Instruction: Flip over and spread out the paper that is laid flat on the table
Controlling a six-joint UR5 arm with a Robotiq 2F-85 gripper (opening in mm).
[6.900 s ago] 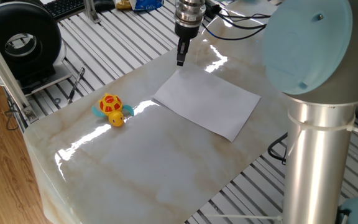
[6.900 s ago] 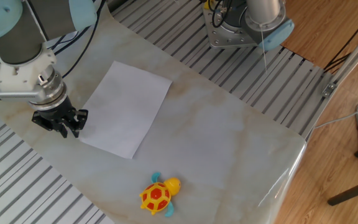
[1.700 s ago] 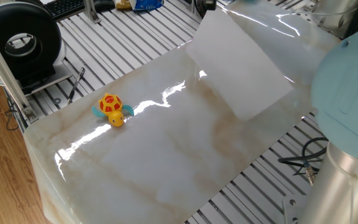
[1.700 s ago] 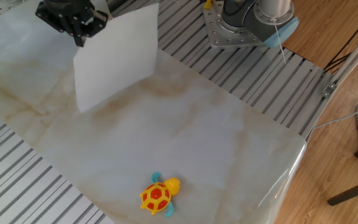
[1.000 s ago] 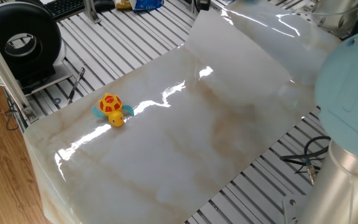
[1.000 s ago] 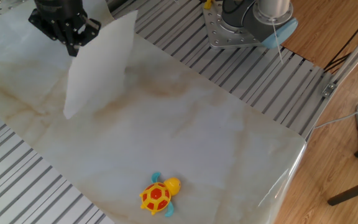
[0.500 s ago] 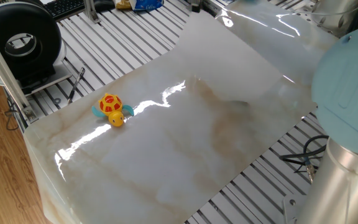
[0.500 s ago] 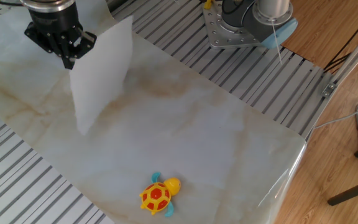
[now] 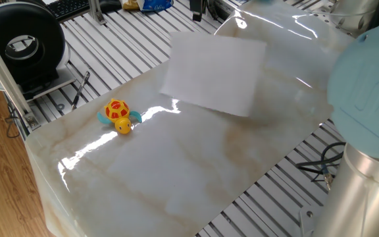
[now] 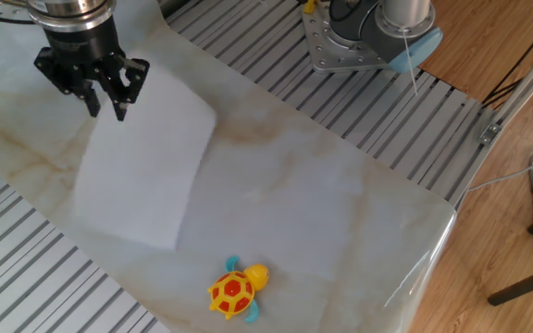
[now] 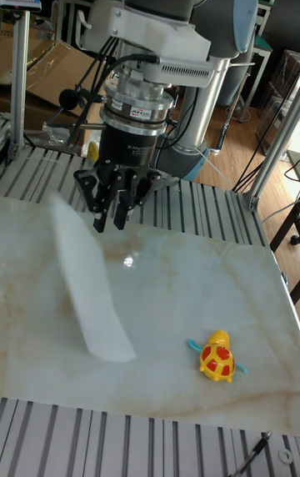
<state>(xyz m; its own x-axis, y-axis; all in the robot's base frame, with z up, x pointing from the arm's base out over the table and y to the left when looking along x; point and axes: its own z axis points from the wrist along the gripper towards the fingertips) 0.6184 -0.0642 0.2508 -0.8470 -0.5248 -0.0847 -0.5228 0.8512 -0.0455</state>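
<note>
The white paper (image 9: 212,72) hangs loose just over the marble table (image 9: 176,178), tilted, with a shadow under its right side. In the other fixed view the paper (image 10: 142,166) lies spread toward the table's (image 10: 340,203) near-left edge, and my gripper (image 10: 105,104) hovers above its far corner, open, with nothing between the fingers. The tall fixed view shows the gripper (image 11: 111,221) apart from the paper (image 11: 87,293), whose far edge stands higher than its near edge over the table (image 11: 183,293).
A yellow and red toy turtle (image 9: 117,115) (image 10: 234,289) (image 11: 218,358) sits on the table, apart from the sheet. Ribbed grey metal frame surrounds the slab. A black round device (image 9: 25,43) stands at the back left. The arm's base (image 10: 364,37) is bolted beyond the near right edge.
The gripper has opened and let go of the paper. The sheet, held upright half a second ago, has dropped and swung flatter, toward the turtle side of the table.
</note>
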